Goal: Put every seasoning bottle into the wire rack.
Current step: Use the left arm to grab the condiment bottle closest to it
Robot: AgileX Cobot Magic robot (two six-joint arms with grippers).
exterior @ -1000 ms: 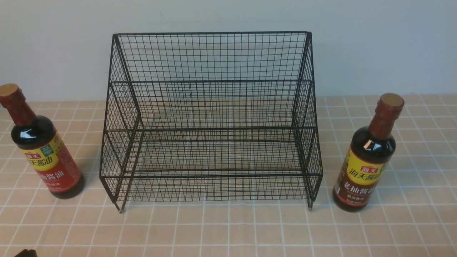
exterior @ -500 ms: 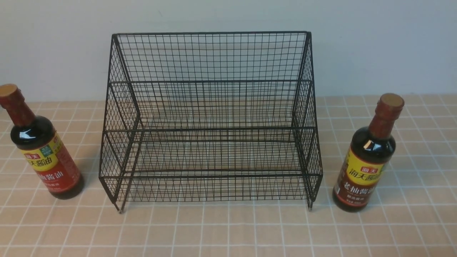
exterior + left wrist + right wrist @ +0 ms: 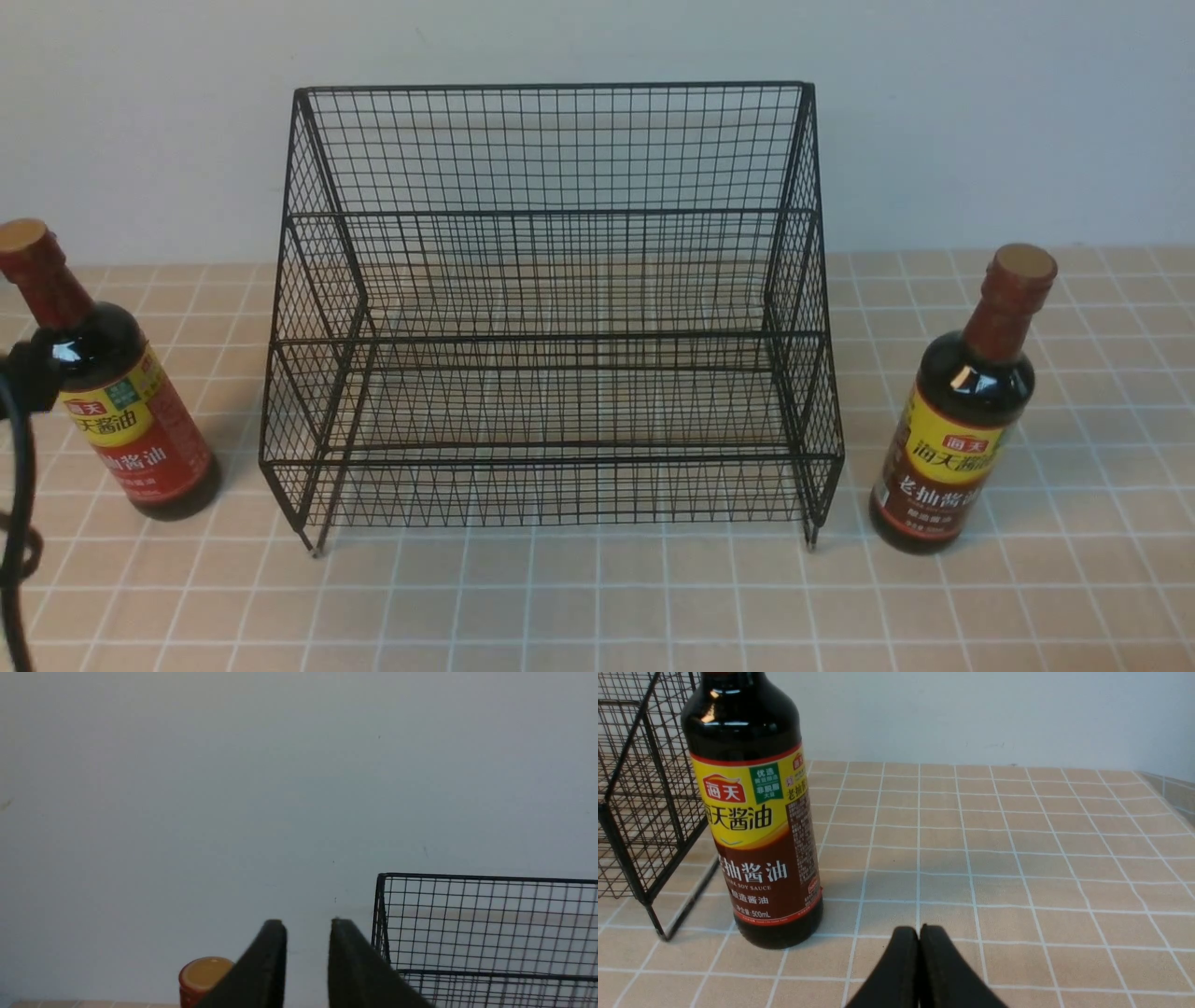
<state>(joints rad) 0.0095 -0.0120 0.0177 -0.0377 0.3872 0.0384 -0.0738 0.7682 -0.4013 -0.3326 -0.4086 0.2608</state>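
- Sitting on the desk (image 3: 597,607), both bottles flank the wire rack (image 3: 551,338): red-label bottle (image 3: 121,411) left, brown-label bottle (image 3: 952,439) right, neither inside yet.
- Left hand (image 3: 303,926) slightly parted, holding nothing.
- Right hand (image 3: 919,929) pinched closed, empty.

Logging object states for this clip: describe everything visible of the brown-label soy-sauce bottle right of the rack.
The brown-label bottle stands upright on the tiled tabletop, right of the wire rack and apart from it. Dark glossy body, reddish-brown neck, tan cap on; label yellow above, brown below, with Chinese text and "SOY SAUCE". Nothing touches it but the tabletop; the right gripper, fingers shut, sits short of it.
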